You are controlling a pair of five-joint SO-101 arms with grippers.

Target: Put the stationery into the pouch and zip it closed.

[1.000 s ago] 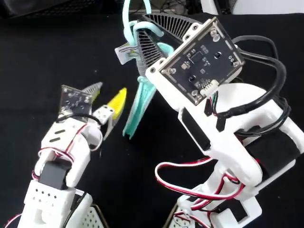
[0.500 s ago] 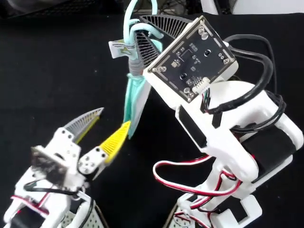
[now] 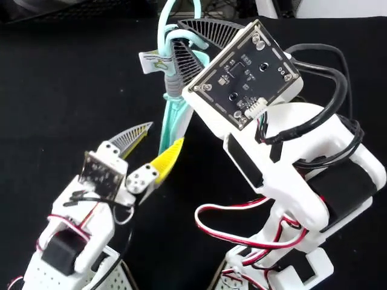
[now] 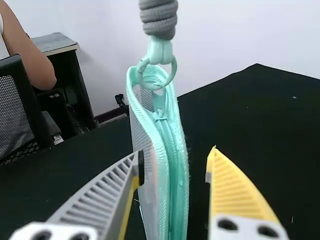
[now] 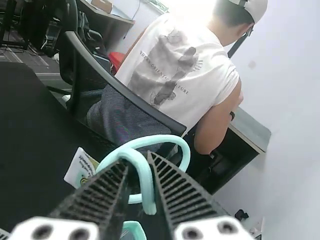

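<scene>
- Well, the right gripper (image 5: 137, 161) has its two dark fingers pinched tight on the pouch's mint loop (image 5: 167, 141), which runs up between them.
- The pouch (image 4: 161, 170) hangs down below those fingers, over the black table (image 3: 60, 78).
- A small white tag (image 5: 80, 167) dangles just beside the right fingers.
- The left gripper (image 4: 175, 152) has its fingers spread wide, with the pouch's lower part between them.
- The pouch sits close against the grey finger (image 4: 107, 195), with a gap before the yellow finger (image 4: 232, 192).
</scene>
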